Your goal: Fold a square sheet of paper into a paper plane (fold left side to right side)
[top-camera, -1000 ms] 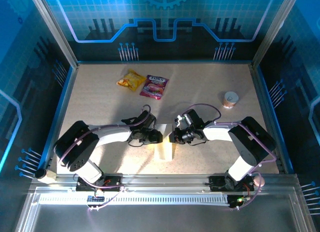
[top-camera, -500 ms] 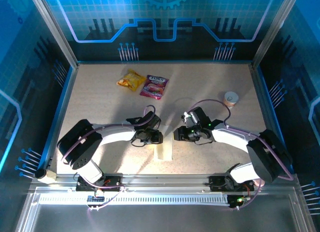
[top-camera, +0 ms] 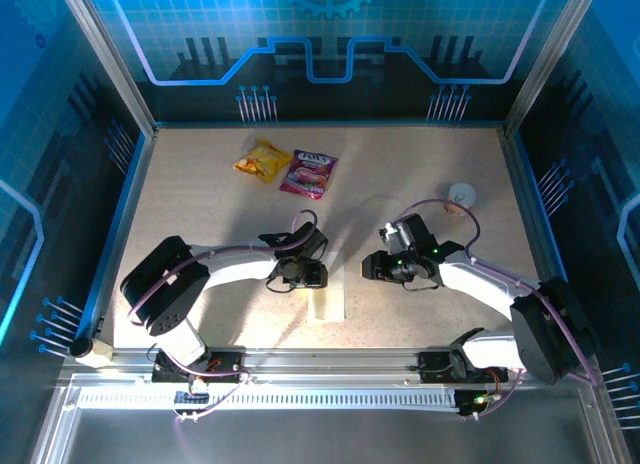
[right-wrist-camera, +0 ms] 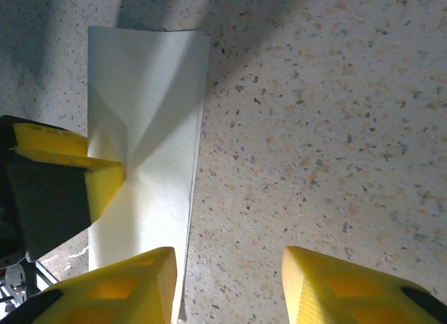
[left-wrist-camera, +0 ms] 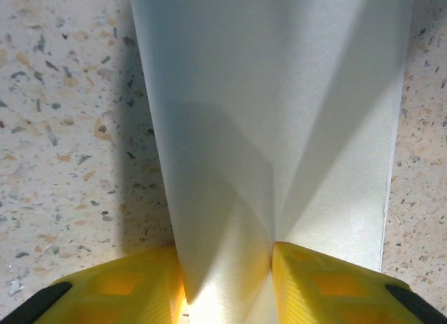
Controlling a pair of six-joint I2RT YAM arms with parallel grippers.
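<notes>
Left wrist view showed the left gripper (left-wrist-camera: 227, 285) pressing on the left side of the paper plane (left-wrist-camera: 279, 114) with its fingers parted; the right gripper (right-wrist-camera: 230, 285) stood parted, empty.

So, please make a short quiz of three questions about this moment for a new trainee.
1. True or false: the left gripper has its fingers on the paper plane.
2. What lies under the right gripper? A) the paper's right edge and bare table B) the pink packet C) the white cup
3. Fill in: the paper is folded into a long, ____ strip.

Key: 1 true; 2 A; 3 narrow.
</notes>
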